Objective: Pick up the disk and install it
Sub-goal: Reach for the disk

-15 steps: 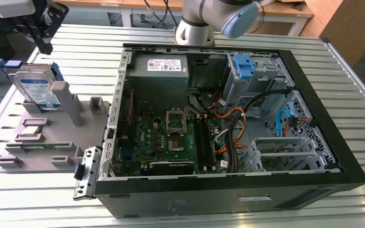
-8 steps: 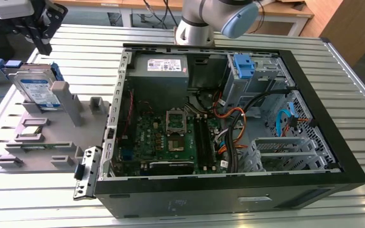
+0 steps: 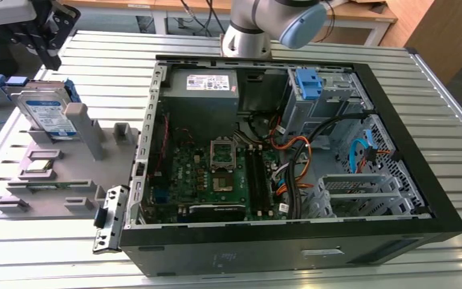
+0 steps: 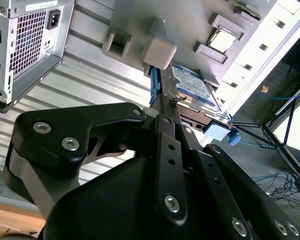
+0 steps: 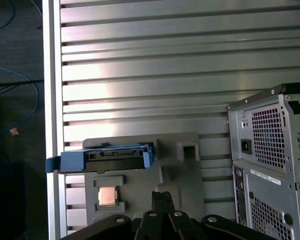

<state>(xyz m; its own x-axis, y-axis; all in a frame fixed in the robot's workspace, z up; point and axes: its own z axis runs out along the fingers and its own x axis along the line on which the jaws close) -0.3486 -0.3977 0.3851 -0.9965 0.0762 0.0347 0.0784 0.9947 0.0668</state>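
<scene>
While poised at twelve o'clock of the disk (image 3: 46, 114) standing in its grey holder (image 3: 82, 174), hand (image 3: 53, 63) pinched narrow, holding nothing.

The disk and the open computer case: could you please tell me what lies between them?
In the exterior view, the grey fixture's tall post and a smaller block stand between the disk and the computer case.

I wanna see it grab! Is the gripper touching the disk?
Apart. The exterior view shows the gripper above the disk, with a clear gap between them.
</scene>
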